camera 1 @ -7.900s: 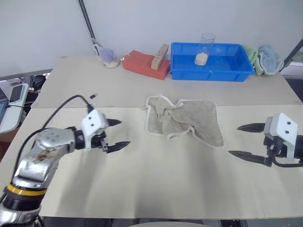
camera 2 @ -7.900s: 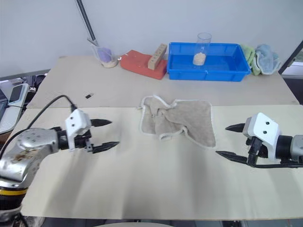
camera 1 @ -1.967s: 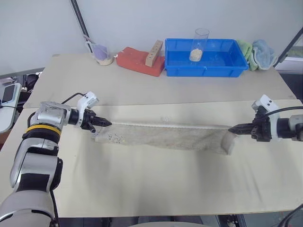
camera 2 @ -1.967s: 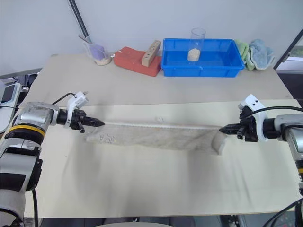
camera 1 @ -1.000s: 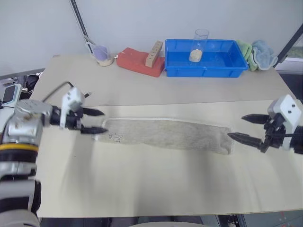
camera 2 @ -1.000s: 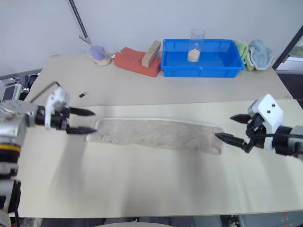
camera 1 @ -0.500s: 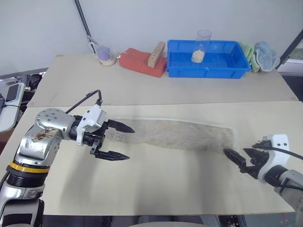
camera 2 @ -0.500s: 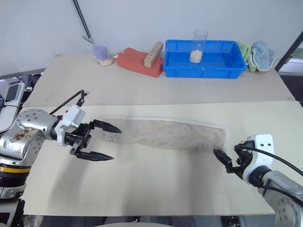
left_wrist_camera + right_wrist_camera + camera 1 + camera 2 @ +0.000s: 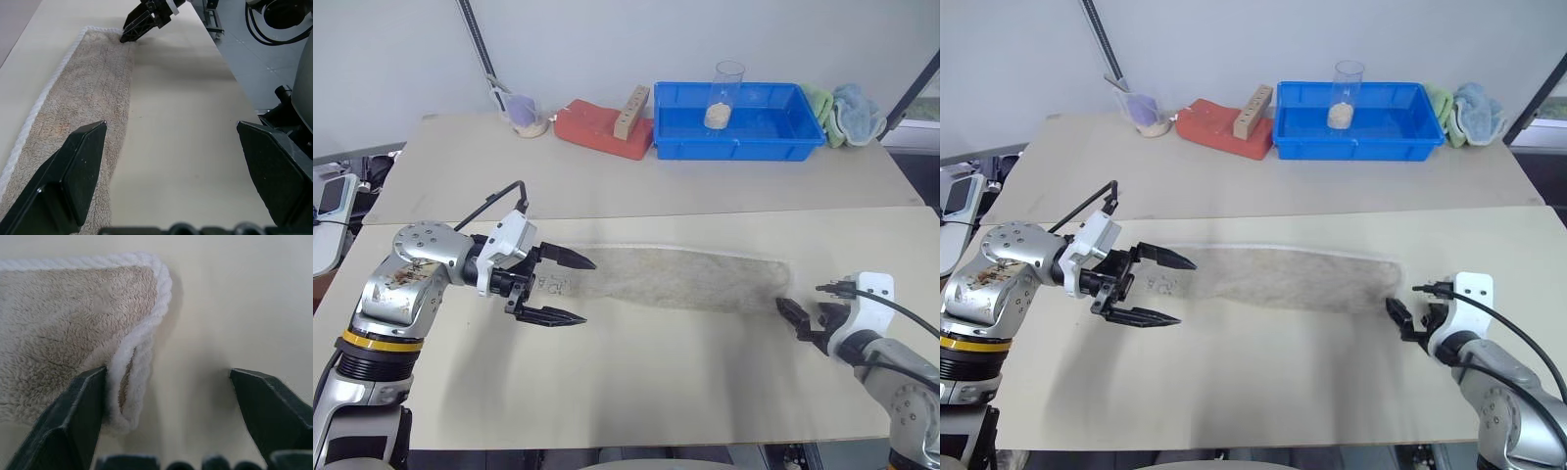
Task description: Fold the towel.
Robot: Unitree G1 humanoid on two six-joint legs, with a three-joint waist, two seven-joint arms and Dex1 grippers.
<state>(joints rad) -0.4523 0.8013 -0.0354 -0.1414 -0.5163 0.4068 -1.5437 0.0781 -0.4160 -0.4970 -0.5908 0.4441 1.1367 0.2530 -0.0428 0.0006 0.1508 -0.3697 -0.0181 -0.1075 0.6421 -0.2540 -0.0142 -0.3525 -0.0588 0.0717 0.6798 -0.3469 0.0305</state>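
Towel [image 9: 675,279] left end hidden behind left tool [image 9: 570,289].

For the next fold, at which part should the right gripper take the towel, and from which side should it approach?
Probably the near corner at the towel's right end, where its doubled layers and white hem curl slightly off the table. The right gripper, open, already faces that corner from the right; one finger touches the hem's edge.
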